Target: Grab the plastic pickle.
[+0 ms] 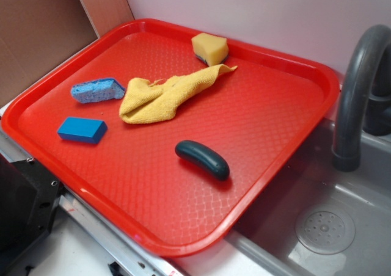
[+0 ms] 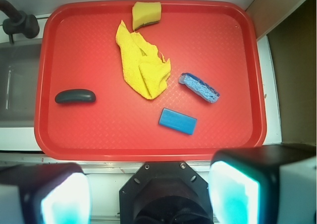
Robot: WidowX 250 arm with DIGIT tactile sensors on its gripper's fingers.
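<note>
The plastic pickle is a dark green glossy oblong lying on the red tray, toward its front right in the exterior view. In the wrist view the pickle lies at the tray's left side. My gripper hangs high above the robot base, off the tray's near edge, far from the pickle. Its two fingers stand wide apart with nothing between them. The gripper does not show in the exterior view.
On the tray lie a yellow cloth, a yellow sponge, a blue sponge and a blue block. A grey sink with a dark faucet is beside the tray.
</note>
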